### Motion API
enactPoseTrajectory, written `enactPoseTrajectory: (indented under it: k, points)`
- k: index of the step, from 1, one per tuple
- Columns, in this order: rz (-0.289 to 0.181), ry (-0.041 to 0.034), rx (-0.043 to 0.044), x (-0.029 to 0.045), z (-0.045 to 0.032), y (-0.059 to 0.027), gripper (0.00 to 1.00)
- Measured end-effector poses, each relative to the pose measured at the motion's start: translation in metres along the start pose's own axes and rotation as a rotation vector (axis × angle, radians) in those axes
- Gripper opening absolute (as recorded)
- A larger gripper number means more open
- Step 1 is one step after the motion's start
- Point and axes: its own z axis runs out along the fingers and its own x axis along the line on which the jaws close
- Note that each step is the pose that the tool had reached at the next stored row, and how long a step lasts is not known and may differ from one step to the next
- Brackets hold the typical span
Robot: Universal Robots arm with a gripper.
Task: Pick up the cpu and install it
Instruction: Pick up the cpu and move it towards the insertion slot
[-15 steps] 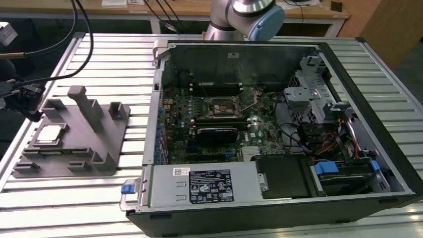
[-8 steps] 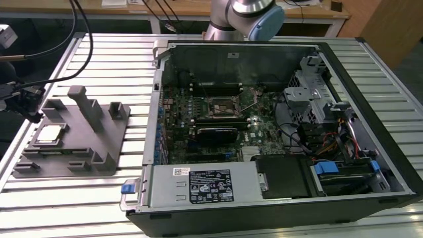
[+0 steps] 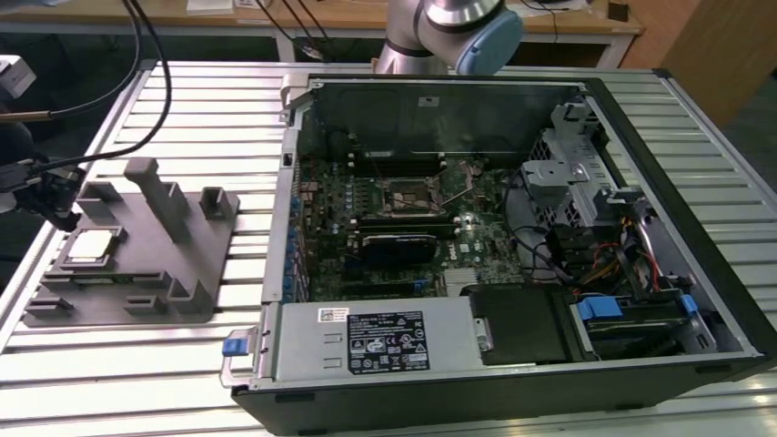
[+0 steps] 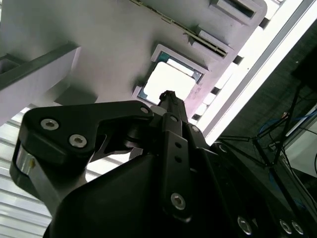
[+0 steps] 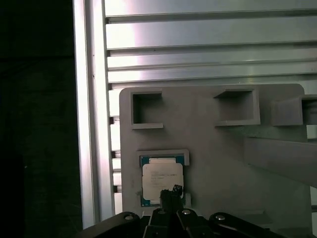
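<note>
The cpu is a small square chip with a shiny silver top. It lies flat in a shallow recess of a grey holder plate at the exterior view's left. Both wrist views show the cpu in its recess with a green rim around it. My gripper hangs just above it, with nothing held. Its dark fingers are shut together into one narrow tip over the chip's near edge. The motherboard socket sits inside the open computer case.
Grey upright posts rise from the holder plate beside the chip. The slatted aluminium table carries both plate and case. Black cables hang at the exterior view's left. The arm's base stands behind the case.
</note>
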Motion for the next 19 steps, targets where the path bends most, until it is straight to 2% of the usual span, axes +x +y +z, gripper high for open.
enactPoseTrajectory:
  k: [9, 19]
  points:
    - [-0.003, 0.0001, -0.0001, 0.0006, 0.015, -0.0007, 0.11]
    - [-0.013, 0.0007, -0.0002, 0.0014, 0.0266, -0.0013, 0.11]
